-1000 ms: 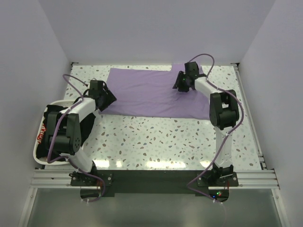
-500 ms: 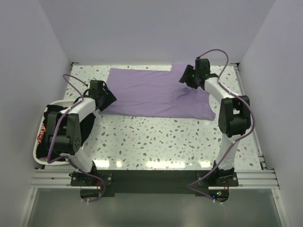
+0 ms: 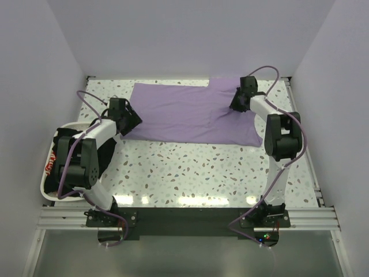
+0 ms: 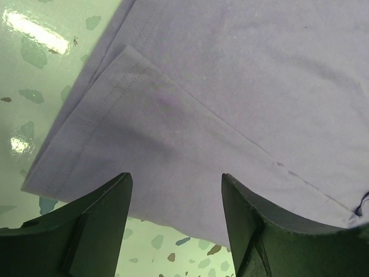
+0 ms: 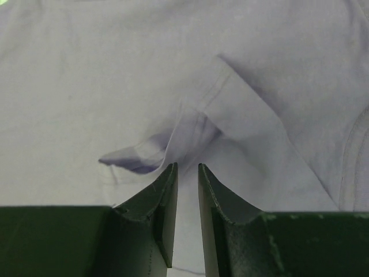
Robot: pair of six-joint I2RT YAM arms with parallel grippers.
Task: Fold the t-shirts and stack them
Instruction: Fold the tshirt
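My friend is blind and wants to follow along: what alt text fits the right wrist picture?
The robot's right hand has its two dark fingers almost closed, just over a raised fold of a purple t-shirt. The shirt fills the rest of the picture, a stitched sleeve edge running diagonally above the fingers.

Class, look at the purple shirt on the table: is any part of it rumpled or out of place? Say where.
Yes. The lavender t-shirt lies mostly flat, but one sleeve is bunched into a raised pucker just ahead of the right gripper, whose jaws are nearly closed.
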